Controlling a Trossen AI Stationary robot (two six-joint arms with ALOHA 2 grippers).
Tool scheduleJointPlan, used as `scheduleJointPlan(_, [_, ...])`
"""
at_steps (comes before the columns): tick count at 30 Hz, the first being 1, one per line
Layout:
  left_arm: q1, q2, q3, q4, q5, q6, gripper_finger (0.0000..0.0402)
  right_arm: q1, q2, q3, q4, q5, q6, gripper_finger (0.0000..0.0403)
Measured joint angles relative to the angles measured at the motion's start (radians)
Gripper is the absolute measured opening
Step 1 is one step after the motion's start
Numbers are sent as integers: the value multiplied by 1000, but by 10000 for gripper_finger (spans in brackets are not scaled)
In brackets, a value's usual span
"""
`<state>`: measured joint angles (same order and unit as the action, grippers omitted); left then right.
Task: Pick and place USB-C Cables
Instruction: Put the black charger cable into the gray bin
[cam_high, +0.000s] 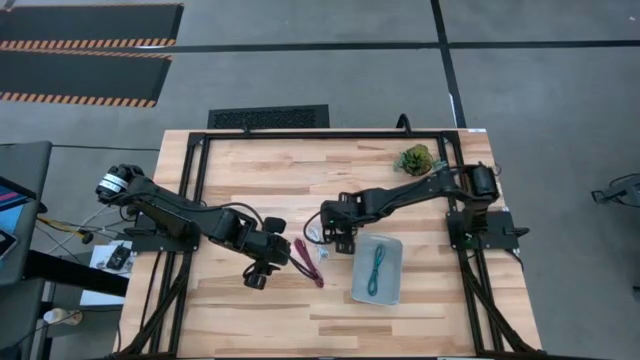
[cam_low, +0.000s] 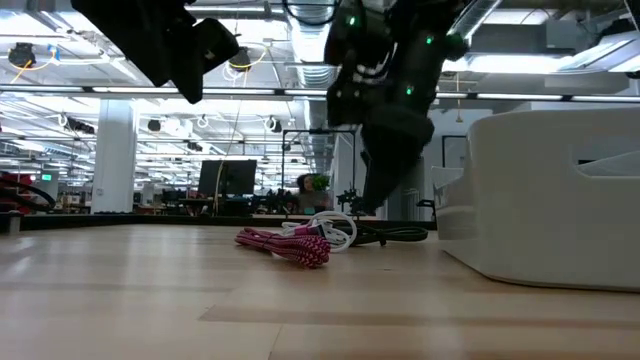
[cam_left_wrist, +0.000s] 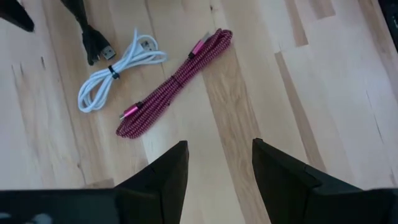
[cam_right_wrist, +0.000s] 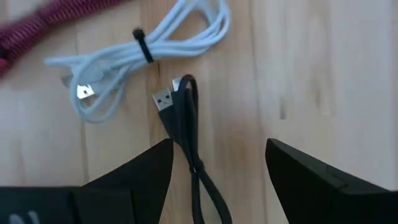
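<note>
While spread, right gripper (cam_right_wrist: 217, 180) straddles black cable (cam_right_wrist: 186, 134) (tabled).

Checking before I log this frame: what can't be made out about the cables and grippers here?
- Black cable: its far end is cut off by the right wrist view's edge between the right gripper fingers.
- Teal cable in the tray: too small in the high view for its connectors; the tray wall hides it in the low view.

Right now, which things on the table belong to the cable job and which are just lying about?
Job:
teal cable, in the tray
red cable
white cable
black cable, under the open right hand
open left hand, near the red cable

Lying about:
plant
</note>
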<state>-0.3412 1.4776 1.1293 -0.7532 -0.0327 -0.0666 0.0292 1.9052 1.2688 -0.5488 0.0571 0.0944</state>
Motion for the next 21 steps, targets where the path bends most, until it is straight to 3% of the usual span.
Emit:
scheduleJointPlan(13, [0,1,-1,4,-60,-1,162,0,93,6,-8,-17,-20,272])
scheduleJointPlan(16, [0,1,-1,5,-80,-1,162,3,102,6,-19,13,-11,235])
scheduleJointPlan(21, [0,1,-1,10,-93,-1,162,3,104,4,-25,17,14,120])
